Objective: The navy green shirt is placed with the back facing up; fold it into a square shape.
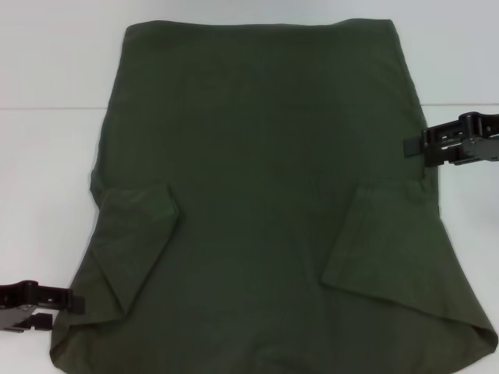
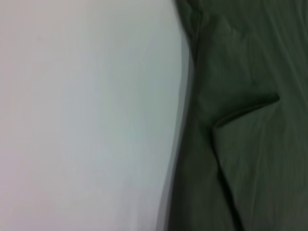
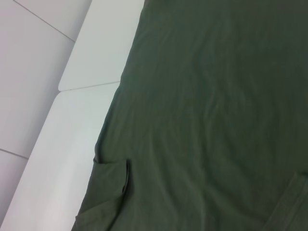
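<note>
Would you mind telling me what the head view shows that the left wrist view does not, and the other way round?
Only the head view shows the whole navy green shirt spread flat, both sleeves folded inward over the body, the left gripper beside the shirt's near left edge, and the right gripper at its right edge farther away. Only the left wrist view gives a close look at one folded sleeve and its creases, with neither gripper visible. Both show the plain olive fabric lying on the white table.

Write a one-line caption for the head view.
Navy green shirt lies back up, sleeves folded in, left gripper and right gripper at its side edges.
</note>
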You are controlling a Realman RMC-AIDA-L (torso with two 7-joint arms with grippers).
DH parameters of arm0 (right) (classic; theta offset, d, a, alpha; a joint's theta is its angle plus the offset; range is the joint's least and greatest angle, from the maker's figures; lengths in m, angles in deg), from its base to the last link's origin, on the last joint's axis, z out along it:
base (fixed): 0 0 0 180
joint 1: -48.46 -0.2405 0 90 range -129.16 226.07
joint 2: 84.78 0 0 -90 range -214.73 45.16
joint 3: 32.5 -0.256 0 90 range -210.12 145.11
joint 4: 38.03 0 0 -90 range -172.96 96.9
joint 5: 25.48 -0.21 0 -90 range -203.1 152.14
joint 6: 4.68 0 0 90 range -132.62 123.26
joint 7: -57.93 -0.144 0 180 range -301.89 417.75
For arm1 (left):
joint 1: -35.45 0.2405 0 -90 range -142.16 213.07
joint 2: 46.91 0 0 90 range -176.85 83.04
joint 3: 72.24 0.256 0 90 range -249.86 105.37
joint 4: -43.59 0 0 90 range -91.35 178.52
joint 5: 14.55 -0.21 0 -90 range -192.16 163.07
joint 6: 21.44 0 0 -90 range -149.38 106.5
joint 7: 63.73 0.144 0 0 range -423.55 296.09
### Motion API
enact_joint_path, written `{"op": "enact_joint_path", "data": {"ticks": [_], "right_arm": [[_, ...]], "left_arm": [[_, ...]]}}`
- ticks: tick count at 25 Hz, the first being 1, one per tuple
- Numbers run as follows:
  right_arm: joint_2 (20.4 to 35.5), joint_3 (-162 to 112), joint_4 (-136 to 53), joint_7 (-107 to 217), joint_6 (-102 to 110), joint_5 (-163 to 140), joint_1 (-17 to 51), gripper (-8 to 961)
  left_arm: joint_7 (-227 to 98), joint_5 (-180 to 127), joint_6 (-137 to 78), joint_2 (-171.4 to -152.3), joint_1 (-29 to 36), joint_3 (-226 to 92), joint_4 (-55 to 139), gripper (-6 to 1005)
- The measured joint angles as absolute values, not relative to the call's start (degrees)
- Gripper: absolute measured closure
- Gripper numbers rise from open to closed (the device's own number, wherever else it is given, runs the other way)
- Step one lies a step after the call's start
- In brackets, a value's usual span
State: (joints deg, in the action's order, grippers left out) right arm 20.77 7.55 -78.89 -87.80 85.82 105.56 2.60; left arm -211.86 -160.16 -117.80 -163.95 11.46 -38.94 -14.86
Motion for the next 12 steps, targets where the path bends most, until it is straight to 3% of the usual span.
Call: {"op": "enact_joint_path", "data": {"ticks": [12], "right_arm": [[20.69, 7.5, -78.9, -87.9, 85.9, 105.6, 2.6, 309]], "left_arm": [[-212.1, -161.2, -117.0, -164.17, 11.4, -37.9, -14.4, 266]]}}
